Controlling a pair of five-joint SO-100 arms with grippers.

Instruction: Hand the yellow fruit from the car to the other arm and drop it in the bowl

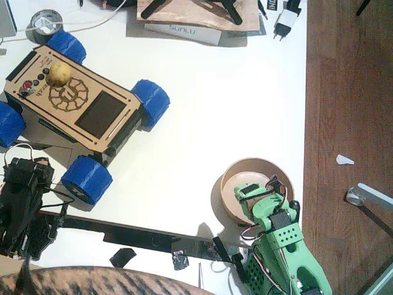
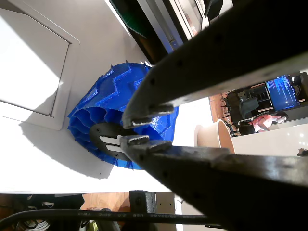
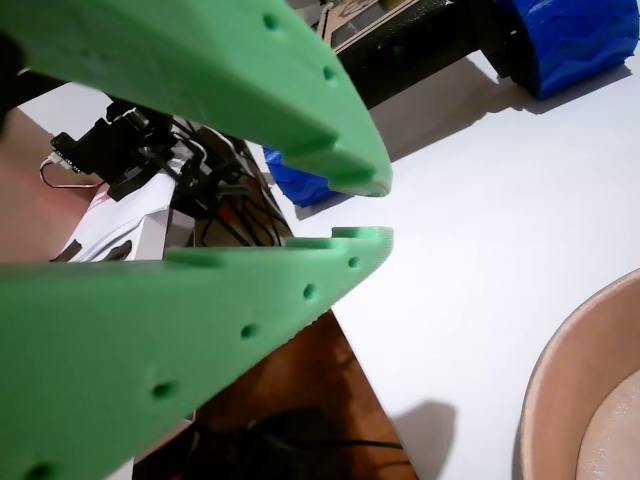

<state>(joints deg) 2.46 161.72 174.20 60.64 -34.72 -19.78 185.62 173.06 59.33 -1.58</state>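
Yellow fruit (image 1: 59,73): seen in the upper left of the fixed view, resting on the car (image 1: 77,110), beside the round emblem.
Car: stood aslant on the white surface (image 1: 233,98), with blue wheels at its corners.
Bowl (image 1: 236,178): placed at lower right, well apart from the car; nothing is seen in it.
Left claw (image 2: 136,131): black, at lower left; jaws nearly closed, nothing held, a blue wheel (image 2: 103,120) behind them.
Right claw (image 3: 365,210): green, at the bowl's near rim; jaws slightly parted, nothing held.
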